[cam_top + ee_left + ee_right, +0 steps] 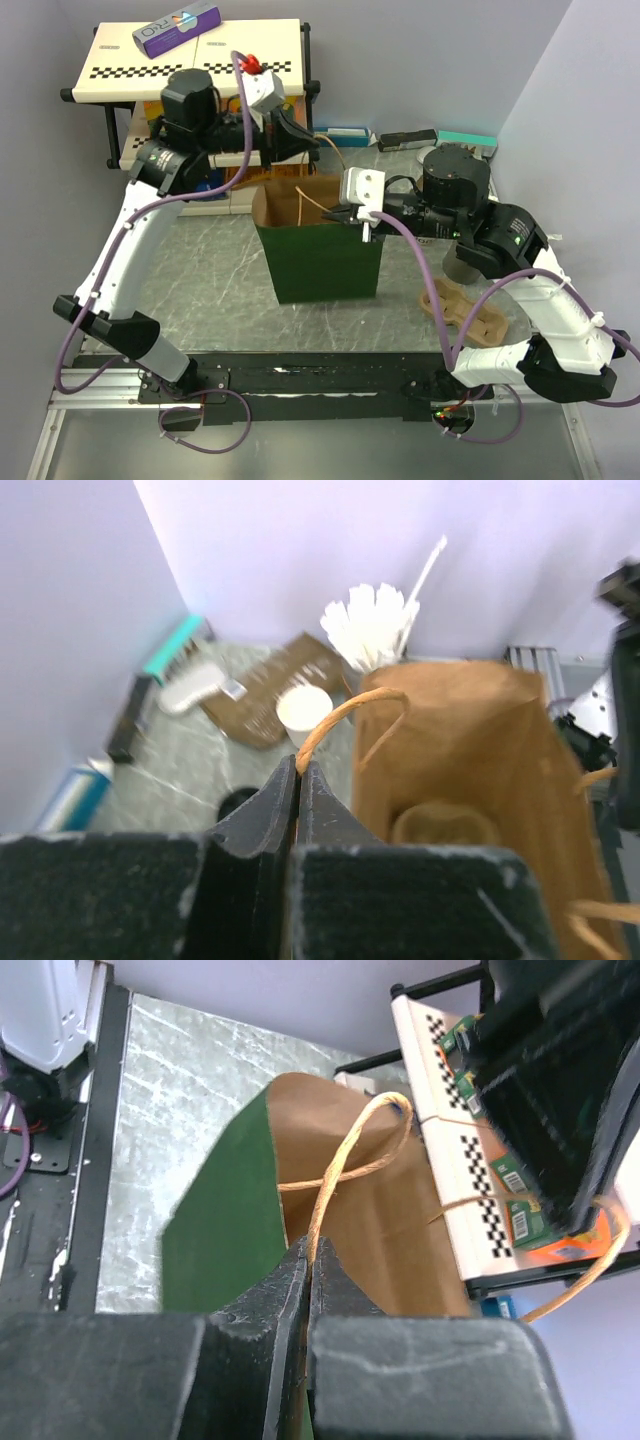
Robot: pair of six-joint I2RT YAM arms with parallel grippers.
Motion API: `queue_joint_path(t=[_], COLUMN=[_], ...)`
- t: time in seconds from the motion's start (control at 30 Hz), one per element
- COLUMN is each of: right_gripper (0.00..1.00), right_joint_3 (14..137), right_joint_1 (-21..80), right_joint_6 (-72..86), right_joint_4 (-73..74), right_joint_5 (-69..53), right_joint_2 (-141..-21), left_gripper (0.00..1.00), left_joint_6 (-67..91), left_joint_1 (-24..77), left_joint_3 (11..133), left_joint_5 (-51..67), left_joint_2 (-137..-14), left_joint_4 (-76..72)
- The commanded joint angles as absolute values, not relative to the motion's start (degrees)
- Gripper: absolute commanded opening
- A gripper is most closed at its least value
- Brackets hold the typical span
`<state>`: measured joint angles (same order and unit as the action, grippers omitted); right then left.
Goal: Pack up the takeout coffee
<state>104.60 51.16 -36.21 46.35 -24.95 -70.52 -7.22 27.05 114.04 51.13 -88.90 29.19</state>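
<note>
Bag-opening step: left gripper (298, 772) clamped green paper bag's (325, 262) far tan twine handle (345, 712), right gripper (308, 1252) the near handle (335, 1175); next likely called for spreading them.

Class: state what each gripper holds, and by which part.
The left gripper and right gripper each pinch one twine handle of the paper bag.

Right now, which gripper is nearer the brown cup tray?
Right. The right gripper pinches the near handle of the bag; the cup tray lies on the table to its right, nearer the bases. The left gripper pinches the far handle, beyond the bag.
</note>
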Motion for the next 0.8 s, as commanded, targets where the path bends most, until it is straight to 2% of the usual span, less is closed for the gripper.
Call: queue_joint_path(t=[0.0, 0.33, 0.77], right_gripper=[0.0, 0.0, 0.0], right_joint_3=[107.6, 106.4, 99.2], right_joint_1=[51.9, 52.4, 52.6], right_joint_6=[-37.7, -39.8, -37.4], right_joint_4=[43.3, 40.1, 39.9], right_joint_5=[-23.8, -21.8, -22.8], right_joint_2=[-71.4, -70.5, -68.5], left_gripper=[0.01, 0.01, 0.01], left_joint_6=[-6.6, -10.0, -12.0], left_joint_1=[27.1, 27.1, 27.1], left_joint_3=[118.5, 120.7, 113.5], left_joint_5=[49.7, 47.2, 46.8], left_joint_2=[-88.2, -88.0, -85.6], left_joint_4=[28.2, 30.3, 31.3])
